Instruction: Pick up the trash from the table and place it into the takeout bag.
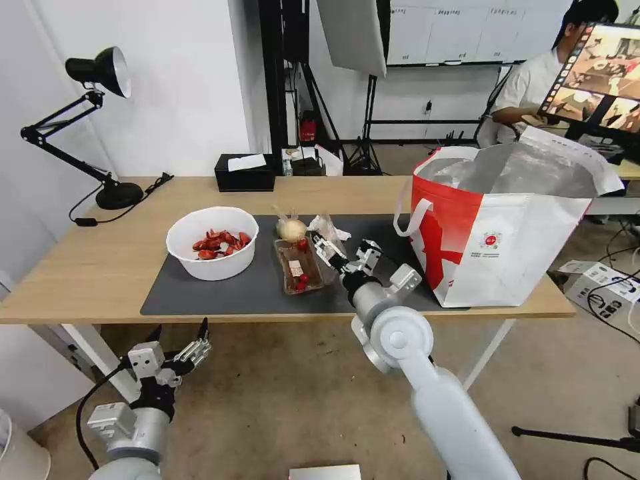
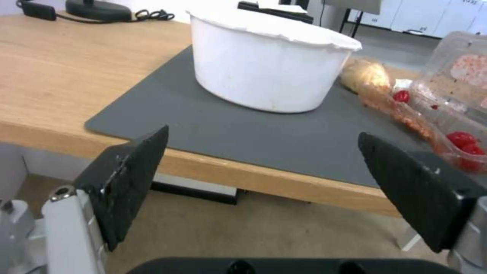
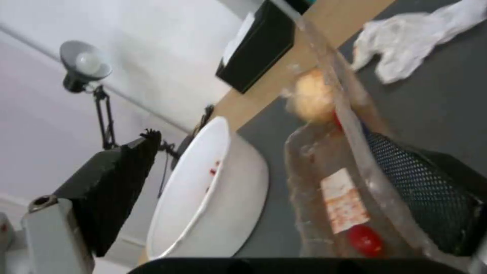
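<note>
On the table [image 1: 100,267] lies a dark mat [image 1: 200,293] with the trash on it. A white bowl [image 1: 212,241] of red shell scraps stands at the left of the mat. Beside it are a clear hinged tray [image 1: 298,267], a beige lump [image 1: 291,229] and a crumpled tissue [image 1: 338,233]. The takeout bag [image 1: 507,233] stands open at the right. My right gripper [image 1: 345,257] is open at the tray; its fingers straddle the raised lid [image 3: 350,125], one pad [image 3: 421,190] behind it. My left gripper [image 1: 180,343] hangs open in front of the table's front edge, facing the bowl [image 2: 264,64].
A black tissue box [image 1: 245,172] sits at the table's back edge and a black desk lamp [image 1: 100,120] at the back left. A person sits at a monitor behind the bag. Cables and a white box lie on the floor to the right.
</note>
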Robot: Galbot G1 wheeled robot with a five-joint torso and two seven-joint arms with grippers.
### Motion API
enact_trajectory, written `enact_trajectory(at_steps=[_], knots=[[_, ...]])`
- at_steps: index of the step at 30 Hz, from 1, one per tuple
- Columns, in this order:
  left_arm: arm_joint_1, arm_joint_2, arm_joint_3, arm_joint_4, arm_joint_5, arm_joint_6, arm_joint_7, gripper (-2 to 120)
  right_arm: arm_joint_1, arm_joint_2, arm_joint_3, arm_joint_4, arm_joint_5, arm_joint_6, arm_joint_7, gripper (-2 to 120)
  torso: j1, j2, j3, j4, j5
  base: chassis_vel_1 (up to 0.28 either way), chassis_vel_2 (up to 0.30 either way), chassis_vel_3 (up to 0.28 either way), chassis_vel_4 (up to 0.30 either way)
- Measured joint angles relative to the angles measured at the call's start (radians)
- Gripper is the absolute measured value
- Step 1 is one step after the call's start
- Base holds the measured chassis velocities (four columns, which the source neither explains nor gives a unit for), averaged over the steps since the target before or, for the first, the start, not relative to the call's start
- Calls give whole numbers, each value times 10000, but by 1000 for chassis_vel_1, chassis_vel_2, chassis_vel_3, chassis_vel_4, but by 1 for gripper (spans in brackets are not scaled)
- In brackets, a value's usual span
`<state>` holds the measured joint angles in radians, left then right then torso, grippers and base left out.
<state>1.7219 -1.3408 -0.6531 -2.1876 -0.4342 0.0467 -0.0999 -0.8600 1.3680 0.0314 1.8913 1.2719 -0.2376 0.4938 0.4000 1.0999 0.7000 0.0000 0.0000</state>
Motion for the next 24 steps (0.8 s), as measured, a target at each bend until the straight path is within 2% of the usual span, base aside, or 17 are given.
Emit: enact_trajectory(at_steps=[6, 8, 11, 24], knots=[[3, 11, -41, 6, 0, 0, -3, 100, 462, 269, -323, -232, 1299, -600, 778, 100, 0, 0, 0, 0, 0, 0, 0, 0, 0], [9, 31, -54, 45, 0, 0, -6, 100, 683, 443, -481, -450, 2070, -992, 1463, 100, 0, 0, 0, 0, -1, 0, 0, 0, 0], [6, 51, -59, 78, -4, 0, -7, 100, 831, 576, -640, -721, 2384, -1217, 1925, 100, 0, 0, 0, 1, -1, 0, 0, 0, 0], [-5, 136, -65, 46, -81, 0, -12, 100, 883, 655, -711, -891, 2538, -1240, 2031, 100, 0, 0, 0, 0, -1, 0, 0, 0, 0]])
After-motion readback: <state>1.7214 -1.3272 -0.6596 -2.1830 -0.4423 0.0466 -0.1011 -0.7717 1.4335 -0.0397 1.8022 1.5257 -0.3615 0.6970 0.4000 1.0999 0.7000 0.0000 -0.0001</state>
